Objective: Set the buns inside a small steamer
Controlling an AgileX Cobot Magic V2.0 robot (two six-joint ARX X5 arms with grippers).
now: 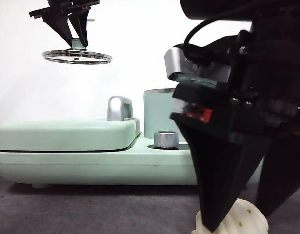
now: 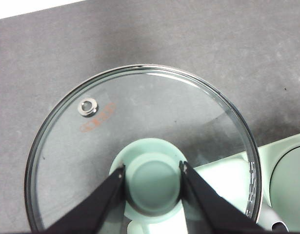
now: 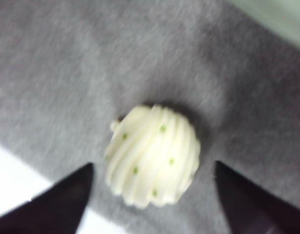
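- Note the right gripper (image 3: 152, 168): your jaws stand wide apart, one on each side of the ridged bun (image 3: 152, 156), with grey table (image 3: 52, 73) showing between each jaw and the bun, so nothing is held yet.
- Observe in the front view that the same right gripper (image 1: 242, 214) sits low at the near edge, its dark jaws straddling the ridged bun (image 1: 235, 222), which rests on the table.
- Judge the bun as centred between your jaws; its ridges run slantwise across the gap, and its outline is nearly round, so no long axis governs the closing.
- See that the left gripper (image 2: 152, 178) clamps the green knob (image 2: 152, 180) of the glass lid (image 2: 91, 126), holding it high and clear, as the front view shows for the lid (image 1: 77, 56).
- Locate the small steamer (image 1: 159, 114) behind the right arm, uncovered, beside the flat griddle lid (image 1: 67, 134); it lies up and away from the bun.
- Expect the right arm, being the nearer, to close and lift; the smooth bun is not visible.
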